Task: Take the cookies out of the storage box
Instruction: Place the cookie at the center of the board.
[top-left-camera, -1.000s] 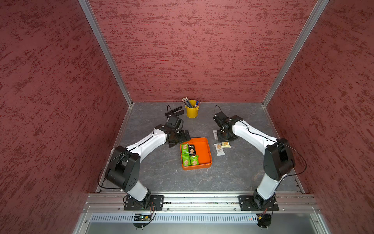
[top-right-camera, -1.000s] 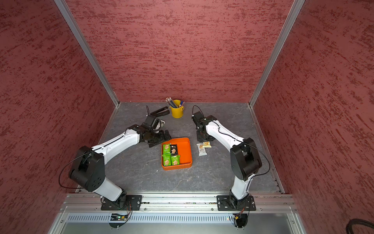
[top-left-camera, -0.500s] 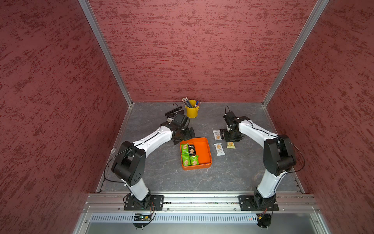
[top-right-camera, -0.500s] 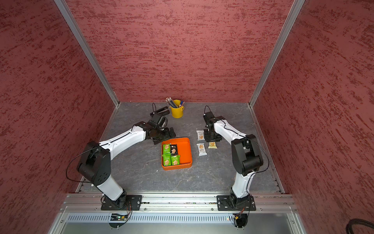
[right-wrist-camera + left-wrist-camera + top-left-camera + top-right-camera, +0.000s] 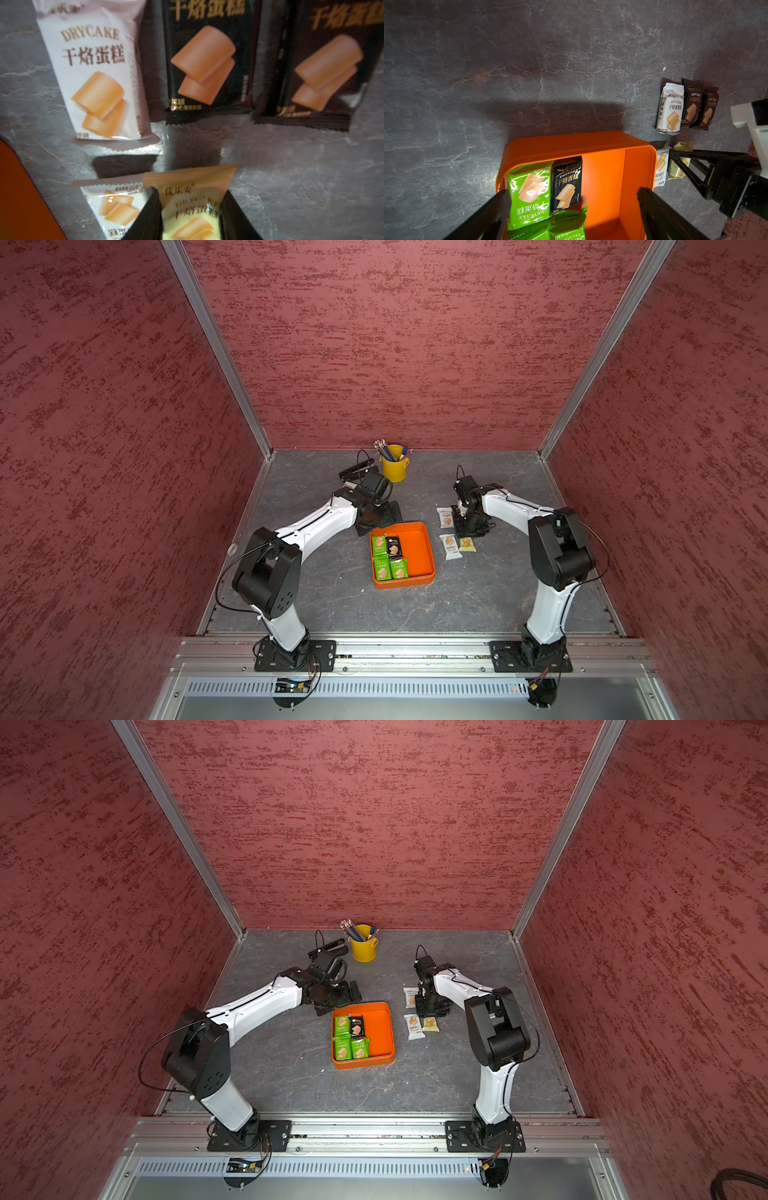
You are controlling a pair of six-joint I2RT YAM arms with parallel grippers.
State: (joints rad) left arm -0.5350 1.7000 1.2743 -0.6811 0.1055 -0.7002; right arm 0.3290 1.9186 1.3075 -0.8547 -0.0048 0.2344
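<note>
The orange storage box [image 5: 419, 549] [image 5: 382, 1029] [image 5: 604, 180] holds green cookies [image 5: 381, 568] [image 5: 529, 191] and a black packet [image 5: 394, 546] [image 5: 566, 185] along its left side. My left gripper [image 5: 374, 522] [image 5: 573, 193] hangs open over the box's far edge, empty. To the right of the box my right gripper [image 5: 465, 529] [image 5: 191, 209] sits low at the table, shut on a pale yellow packet [image 5: 467, 544] [image 5: 191, 207]. Beside it lie white packets [image 5: 446, 516] [image 5: 450, 546] [image 5: 97, 72]. Two black packets [image 5: 207, 62] [image 5: 693, 104] lie further right, hidden by the arm in both top views.
A yellow pencil cup [image 5: 395, 468] stands at the back, with a dark stapler-like device [image 5: 355, 467] to its left, just behind my left wrist. Maroon walls close the grey table [image 5: 332, 593] on three sides.
My left arm has shifted a little to the right above the box's far edge. My right gripper has come down toward the table, carrying the yellow packet along.
</note>
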